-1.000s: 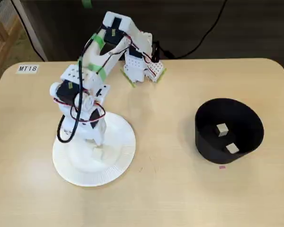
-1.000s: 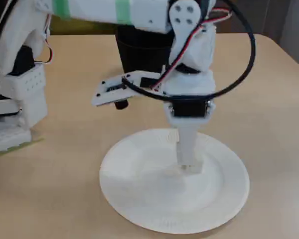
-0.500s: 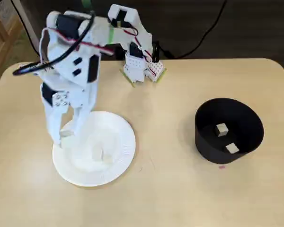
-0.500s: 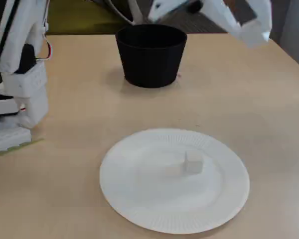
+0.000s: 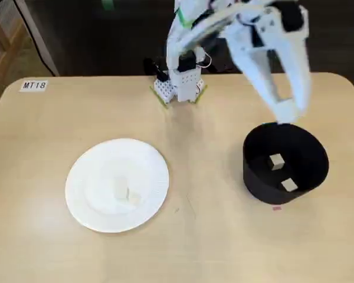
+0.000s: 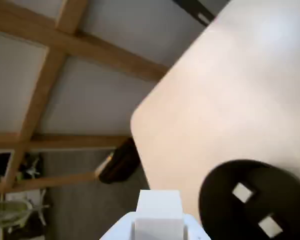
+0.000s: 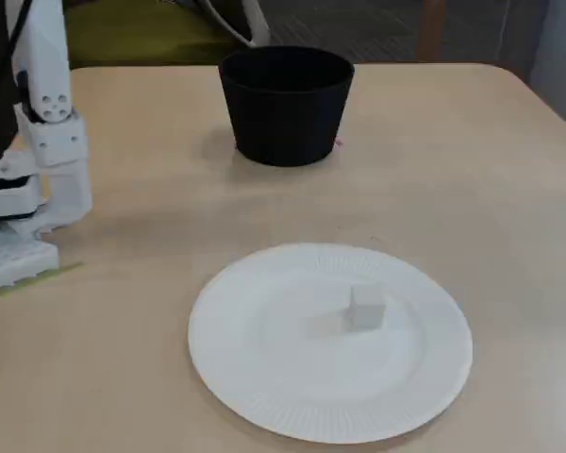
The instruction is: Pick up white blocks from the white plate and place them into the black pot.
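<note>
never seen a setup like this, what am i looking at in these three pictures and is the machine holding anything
It is a small white robot arm bolted to a tan table. One picture looks down from above. One sits low at the table's edge. One comes from a camera riding on the arm itself, looking down past its fingers.

On the table are a white paper plate and a black pot. A small pale block remains on the plate, and two more already lie in the pot.

The gripper hangs near the pot's rim. In the wrist view a white block shows between the fingers, so it seems to be carrying one.
</note>
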`<control>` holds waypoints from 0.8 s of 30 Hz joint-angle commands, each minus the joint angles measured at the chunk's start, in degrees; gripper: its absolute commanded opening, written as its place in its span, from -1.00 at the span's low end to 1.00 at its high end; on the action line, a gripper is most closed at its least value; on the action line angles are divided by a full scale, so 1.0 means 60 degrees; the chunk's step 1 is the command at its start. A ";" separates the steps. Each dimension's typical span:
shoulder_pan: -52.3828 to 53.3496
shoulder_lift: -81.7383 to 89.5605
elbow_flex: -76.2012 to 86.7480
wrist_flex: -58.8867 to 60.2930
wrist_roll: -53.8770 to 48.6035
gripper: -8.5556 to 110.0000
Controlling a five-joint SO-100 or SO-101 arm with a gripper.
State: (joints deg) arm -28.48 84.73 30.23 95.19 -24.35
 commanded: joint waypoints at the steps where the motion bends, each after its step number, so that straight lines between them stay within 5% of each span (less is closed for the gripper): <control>1: -0.0601 0.0542 0.1392 0.0000 0.0088 -0.90; 24: -0.1655 -0.1392 0.3984 -0.0015 -0.0205 -0.90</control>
State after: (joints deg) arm -37.71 76.03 54.32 95.10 -24.87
